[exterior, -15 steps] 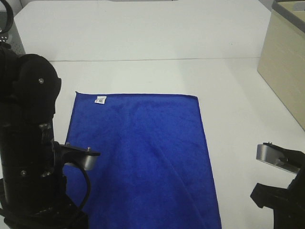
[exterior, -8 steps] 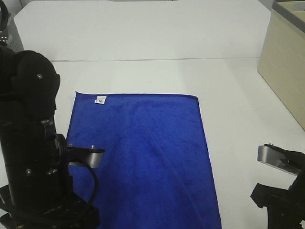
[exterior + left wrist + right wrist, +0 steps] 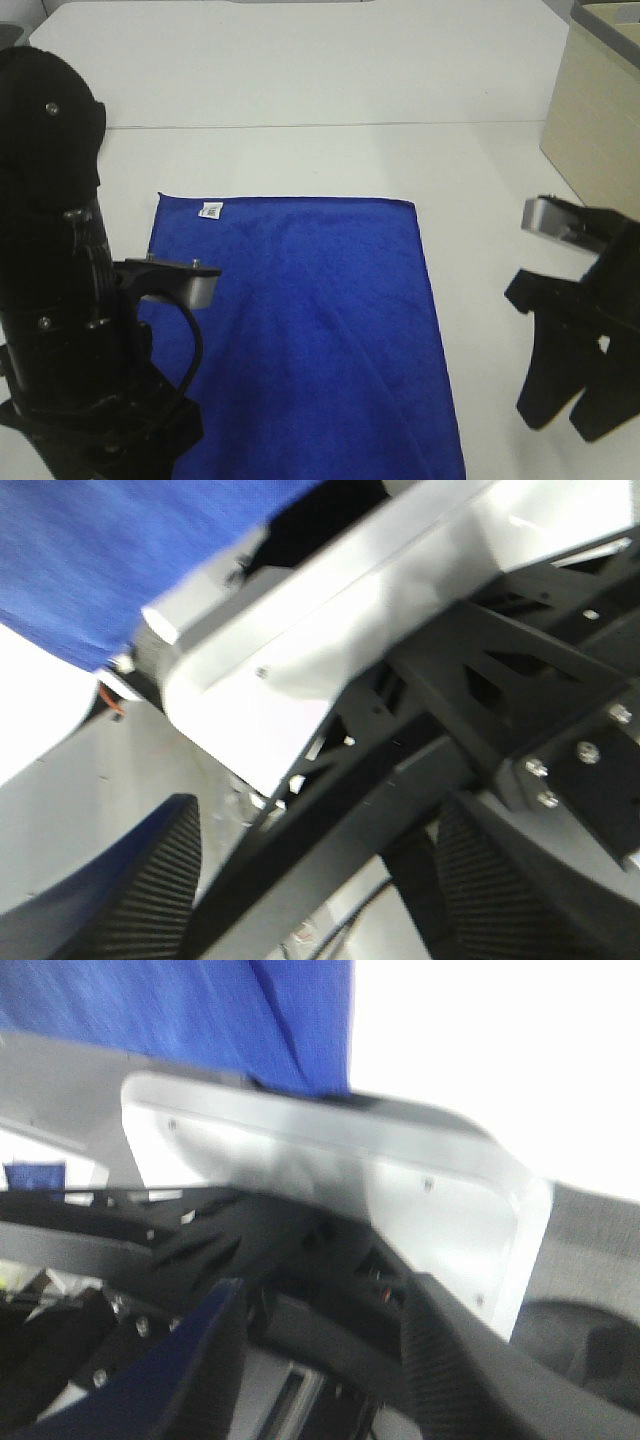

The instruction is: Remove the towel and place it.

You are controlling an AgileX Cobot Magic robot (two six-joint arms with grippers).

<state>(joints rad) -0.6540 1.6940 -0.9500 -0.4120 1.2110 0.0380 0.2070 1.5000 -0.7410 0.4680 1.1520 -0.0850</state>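
The towel lies spread flat on the white bench, its white tag at the far left corner. The right hand hangs off the towel's right edge, over bare bench and apart from the cloth, with its fingers spread and nothing between them. The left hand is spread too, and empty. The left arm covers the towel's near left edge, though I can't tell whether it touches.

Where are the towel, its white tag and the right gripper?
towel (image 3: 310, 330), exterior high view, middle of the cloth.
white tag (image 3: 211, 209), exterior high view, its centre.
right gripper (image 3: 572, 420), exterior high view, midway between its fingertips.
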